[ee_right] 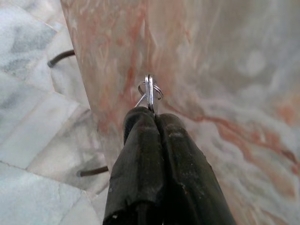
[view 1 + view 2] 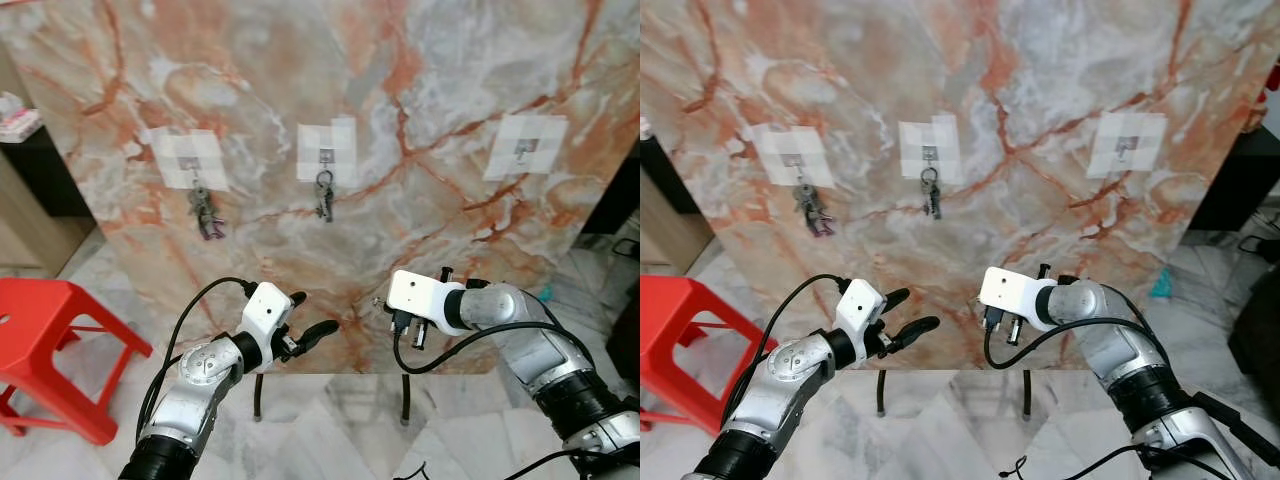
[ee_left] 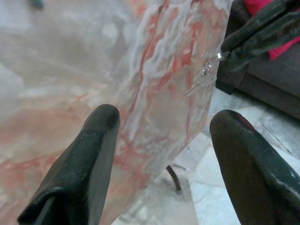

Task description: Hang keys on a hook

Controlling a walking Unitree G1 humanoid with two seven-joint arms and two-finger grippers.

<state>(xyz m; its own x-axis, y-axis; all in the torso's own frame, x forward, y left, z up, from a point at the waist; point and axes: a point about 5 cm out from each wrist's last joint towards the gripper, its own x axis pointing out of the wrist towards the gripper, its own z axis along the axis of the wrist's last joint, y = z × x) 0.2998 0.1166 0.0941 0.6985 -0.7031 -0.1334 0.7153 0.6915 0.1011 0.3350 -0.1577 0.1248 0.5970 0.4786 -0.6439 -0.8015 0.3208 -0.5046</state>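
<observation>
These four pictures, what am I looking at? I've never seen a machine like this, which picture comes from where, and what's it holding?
It is a walking humanoid robot with two silver arms, each ending in a hand of two black fingers. The two wide pictures come from a stereo camera on its head, looking forward and down. The two close ones come from cameras on its wrists, looking along each hand's fingers.

Before it stands a marble board on thin legs, with three hooks on pale patches. The left hook and the middle hook each carry a bunch of keys; the right hook is bare.

The right hand is shut on a key ring with a key, low in front of the board. The left hand is open and holds nothing. A red stool stands to the left.
</observation>
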